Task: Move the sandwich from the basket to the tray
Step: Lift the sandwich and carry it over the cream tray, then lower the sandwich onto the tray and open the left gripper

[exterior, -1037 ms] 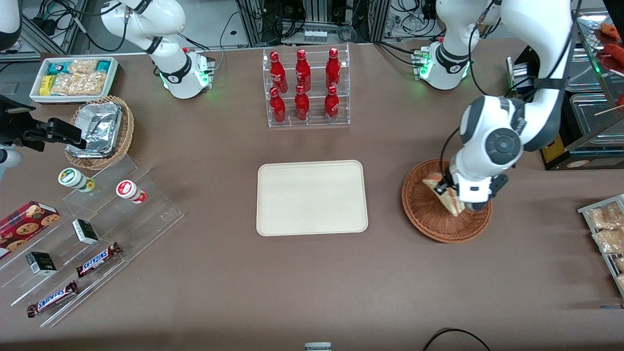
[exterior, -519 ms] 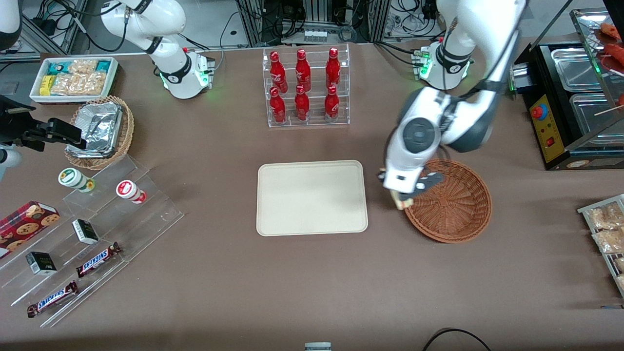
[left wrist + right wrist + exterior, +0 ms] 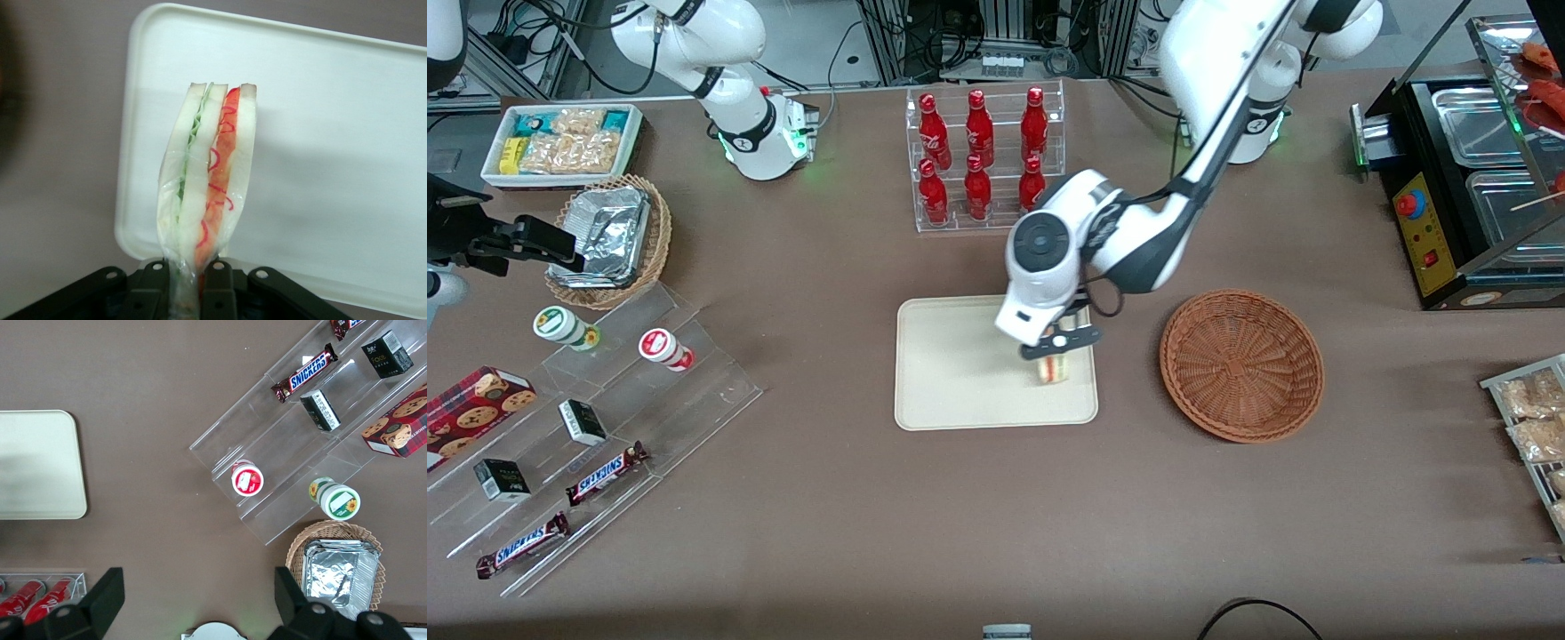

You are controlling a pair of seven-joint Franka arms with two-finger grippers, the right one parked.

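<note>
My gripper (image 3: 1055, 348) hangs over the cream tray (image 3: 960, 373), above the part of it nearest the basket, shut on the sandwich (image 3: 1053, 369). In the left wrist view the sandwich (image 3: 208, 180) stands out from between the black fingers (image 3: 220, 290), its white bread and red and green filling in clear wrap, with the tray (image 3: 320, 147) below it. The reddish-brown wicker basket (image 3: 1241, 364) sits on the table beside the tray, toward the working arm's end, with nothing in it.
A clear rack of red bottles (image 3: 983, 160) stands farther from the front camera than the tray. Toward the parked arm's end lie a foil-filled wicker basket (image 3: 609, 240), a white snack bin (image 3: 560, 142) and acrylic steps with candy bars (image 3: 605, 471). A black appliance (image 3: 1458, 178) stands past the basket.
The arm has carried the sandwich out of the basket, across its rim and over the tray. The basket now holds nothing.
</note>
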